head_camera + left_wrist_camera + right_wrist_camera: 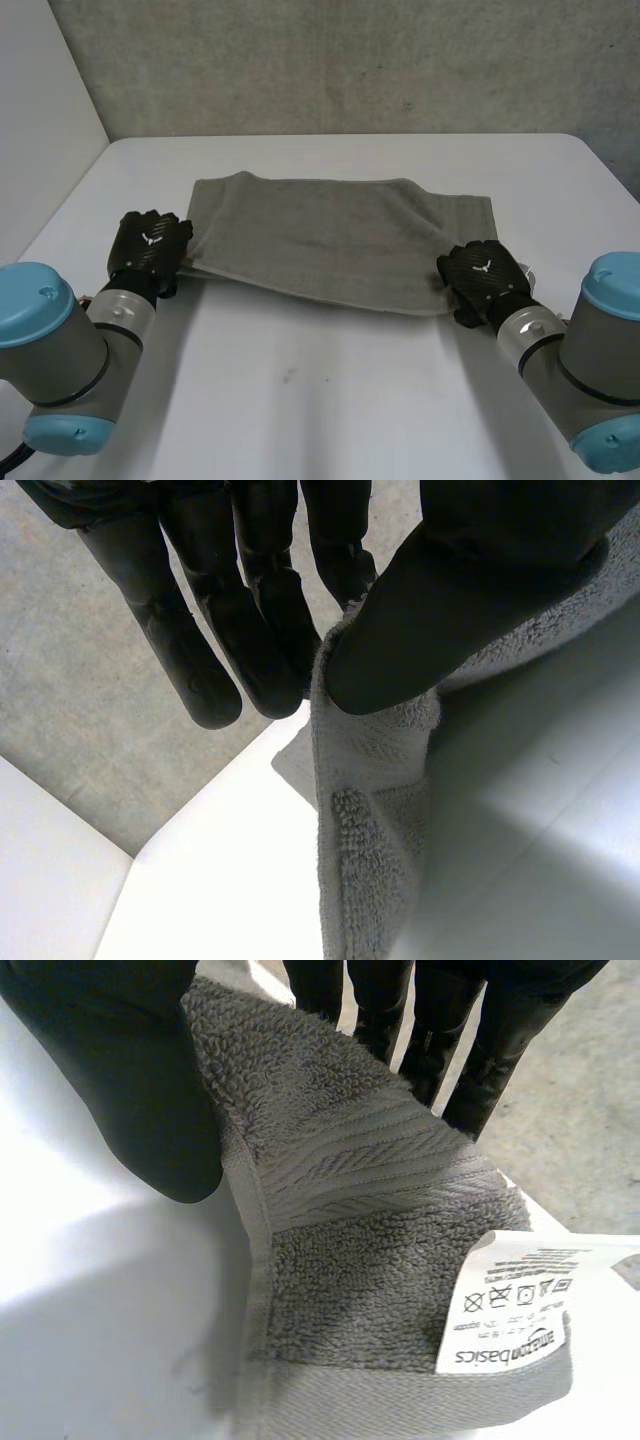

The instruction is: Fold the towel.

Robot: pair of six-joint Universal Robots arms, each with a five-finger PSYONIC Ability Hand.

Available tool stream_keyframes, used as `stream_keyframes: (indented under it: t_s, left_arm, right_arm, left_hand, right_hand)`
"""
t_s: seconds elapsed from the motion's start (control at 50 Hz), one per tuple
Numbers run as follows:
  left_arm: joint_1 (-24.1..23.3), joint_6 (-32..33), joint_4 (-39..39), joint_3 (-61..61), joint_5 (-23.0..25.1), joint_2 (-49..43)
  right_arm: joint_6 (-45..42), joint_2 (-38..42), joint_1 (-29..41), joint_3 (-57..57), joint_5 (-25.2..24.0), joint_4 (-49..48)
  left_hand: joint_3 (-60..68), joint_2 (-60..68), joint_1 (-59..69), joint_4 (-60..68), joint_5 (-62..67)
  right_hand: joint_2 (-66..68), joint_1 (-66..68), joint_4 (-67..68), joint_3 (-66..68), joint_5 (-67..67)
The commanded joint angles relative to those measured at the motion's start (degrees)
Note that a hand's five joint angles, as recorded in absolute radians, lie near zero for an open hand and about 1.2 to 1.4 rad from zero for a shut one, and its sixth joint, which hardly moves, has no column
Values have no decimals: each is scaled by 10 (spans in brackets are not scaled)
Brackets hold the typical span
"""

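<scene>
As laid out on white table (330,410): grey towel (330,235), spread flat, long axis crosswise, running from one hand to the other. Left hand (150,245): at near left corner, closed on cloth, thumb (450,610) pressing hem against fingers (200,670). Right hand (482,275): at near right corner, likewise pinching, thumb (110,1070) on one face, fingers (480,1050) behind other; care label (515,1305) hanging beside grip. Both hands on near long edge, about level with each other, neither plainly nearer to far edge. Far long edge straight ahead of both palms, across towel's short width. Likely next: near edge carried away from robot onto far edge, both arms together, halving across short axis.
</scene>
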Motion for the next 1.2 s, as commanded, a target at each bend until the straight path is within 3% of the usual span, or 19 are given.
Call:
stream_keyframes:
  t_s: [0.02, 0.16, 0.78, 0.84, 0.88, 0.96, 1.06, 1.12, 1.2]
  left_arm:
    - [0, 0, 0, -1, 0, 0]
    - [-1, 0, 0, -2, -1, 0]
    - [0, 2, 0, -3, -1, 1]
    - [-1, 3, 0, -4, -1, 1]
    - [-1, 3, -1, -4, -1, 1]
    - [0, 4, -1, -4, -1, 1]
    - [-4, 8, -5, -13, -1, 7]
    - [-7, 18, -24, -19, -1, 40]
    - [-13, 56, -75, -21, -2, 81]
  right_arm:
    - [72, -16, -3, -8, -1, 7]
    - [109, -17, -4, -20, -5, 28]
    - [115, 7, 15, -35, 0, 60]
    - [112, 8, 14, -34, -1, 72]
    - [108, 8, 11, -34, -3, 74]
    - [107, 2, 11, -39, -4, 76]
    - [70, -18, 10, -39, -9, 88]
    - [-3, -66, 5, -39, -8, 118]
    - [-142, -136, -26, -47, -1, 229]
  left_hand:
    - [102, 102, 112, 103, 105]
    - [102, 102, 112, 103, 105]
    - [102, 102, 112, 103, 105]
    - [102, 102, 112, 103, 105]
    - [102, 102, 112, 103, 105]
    - [102, 102, 112, 103, 105]
    - [102, 102, 112, 103, 105]
    - [102, 102, 112, 103, 105]
    - [102, 102, 112, 103, 105]
  right_hand:
    - [50, 122, 54, 49, 67]
    - [-122, -49, -118, -123, -104]
    - [-41, 31, -37, -42, -24]
    - [51, 124, 56, 50, 69]
    - [302, 375, 306, 301, 320]
    - [327, 399, 331, 325, 344]
    - [327, 399, 331, 325, 344]
    - [327, 399, 331, 325, 344]
    - [327, 399, 331, 325, 344]
